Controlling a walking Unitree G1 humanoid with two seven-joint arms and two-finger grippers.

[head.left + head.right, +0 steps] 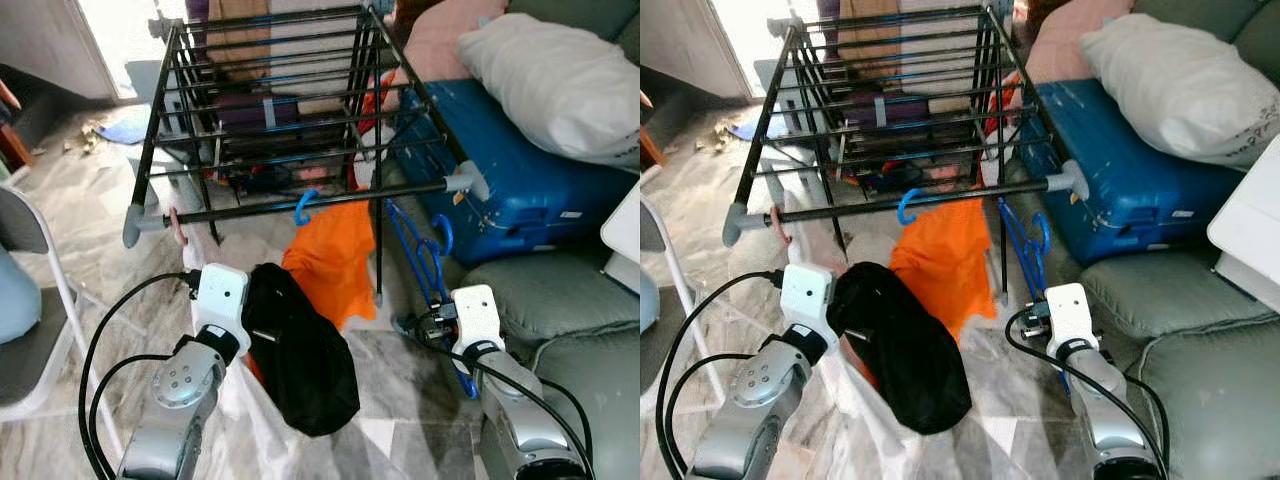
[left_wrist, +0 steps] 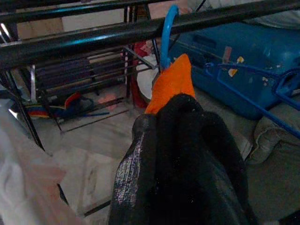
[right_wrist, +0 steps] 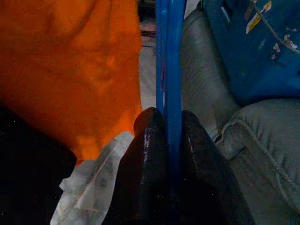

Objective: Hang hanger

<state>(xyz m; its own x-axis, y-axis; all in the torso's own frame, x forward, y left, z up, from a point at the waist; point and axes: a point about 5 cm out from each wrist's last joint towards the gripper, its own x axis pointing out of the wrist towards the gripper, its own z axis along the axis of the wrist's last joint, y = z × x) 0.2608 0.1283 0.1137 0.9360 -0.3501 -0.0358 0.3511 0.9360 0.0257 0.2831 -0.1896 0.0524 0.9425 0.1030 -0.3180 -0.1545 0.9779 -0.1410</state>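
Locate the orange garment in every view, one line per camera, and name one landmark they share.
Left eye view: orange garment hangs from the front rail, just left of centre.
Right eye view: it sits left of centre under the same rail.
Left wrist view: an orange peak rises above the black cloth.
Right wrist view: it covers the upper left.
Shared landmark: the blue suitcase.

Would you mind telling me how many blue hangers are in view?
2: one hanger hooked on the rack's front bar carrying the orange garment, one empty hanger clamped in the right gripper. Others may be hidden.
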